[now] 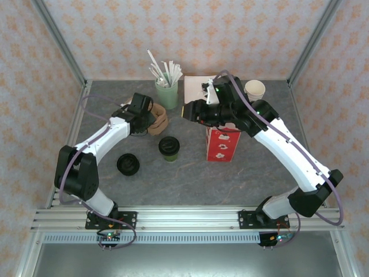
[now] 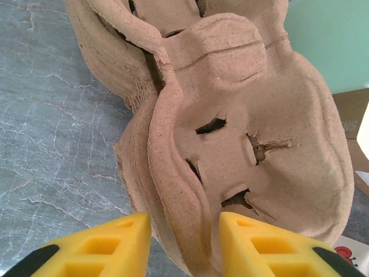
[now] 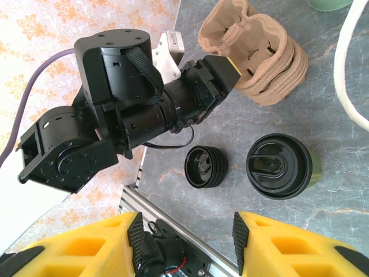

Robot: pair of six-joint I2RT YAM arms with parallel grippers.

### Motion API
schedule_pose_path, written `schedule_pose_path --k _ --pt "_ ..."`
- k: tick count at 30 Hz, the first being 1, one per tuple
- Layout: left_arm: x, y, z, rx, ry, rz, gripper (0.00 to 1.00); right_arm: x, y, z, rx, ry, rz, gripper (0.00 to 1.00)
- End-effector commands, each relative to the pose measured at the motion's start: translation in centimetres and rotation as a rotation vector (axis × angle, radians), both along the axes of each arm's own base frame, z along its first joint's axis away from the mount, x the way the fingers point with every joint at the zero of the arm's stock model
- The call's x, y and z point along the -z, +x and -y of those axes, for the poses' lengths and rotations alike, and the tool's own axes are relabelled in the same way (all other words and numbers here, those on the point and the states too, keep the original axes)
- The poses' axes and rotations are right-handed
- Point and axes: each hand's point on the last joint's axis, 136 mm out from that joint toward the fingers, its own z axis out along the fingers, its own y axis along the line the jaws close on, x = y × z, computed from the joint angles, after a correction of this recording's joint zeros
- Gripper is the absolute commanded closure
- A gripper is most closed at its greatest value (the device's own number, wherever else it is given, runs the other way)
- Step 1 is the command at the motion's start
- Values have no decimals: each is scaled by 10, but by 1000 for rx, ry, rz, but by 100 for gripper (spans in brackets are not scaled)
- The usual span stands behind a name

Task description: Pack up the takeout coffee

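The takeout coffee (image 1: 169, 148), a dark-green cup with a black lid (image 3: 279, 166), stands upright mid-table, apart from both grippers. To its right stands the tall red-and-white paper bag (image 1: 222, 143). My right gripper (image 1: 191, 109) hovers by the bag's top left edge; its yellow fingers (image 3: 187, 231) are open with nothing between them. My left gripper (image 1: 149, 118) is at a stack of brown cardboard cup carriers (image 1: 158, 118). Its fingers (image 2: 184, 231) straddle the rim of a carrier (image 2: 242, 133), with a gap still showing on the left side.
A stack of black lids (image 1: 128, 164) lies left of the coffee. A mint-green cup with white straws (image 1: 167, 92) stands at the back, and a cream paper cup (image 1: 255, 89) at the back right. Patterned walls close in the table.
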Motion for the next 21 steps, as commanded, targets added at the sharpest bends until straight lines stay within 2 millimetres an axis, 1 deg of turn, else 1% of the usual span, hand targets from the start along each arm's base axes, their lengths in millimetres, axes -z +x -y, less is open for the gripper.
schedule_pose_path --k 1,3,8,11,15,21 --pt "-13 13 -5 -27 0 45 66 -3 -4 9 11 -5 15 52" --pt "-13 13 -5 -26 1 46 71 -1 -3 10 14 -8 11 52" --pt "-21 13 -7 -23 10 61 72 1 -1 13 21 -3 2 52" --pt "-23 13 -8 -22 17 63 74 3 1 16 30 1 -4 52" --pt "-23 13 -7 -17 12 65 83 3 2 18 35 2 -4 52" --pt "-24 13 -7 -13 16 67 85 5 3 18 35 -3 -6 52"
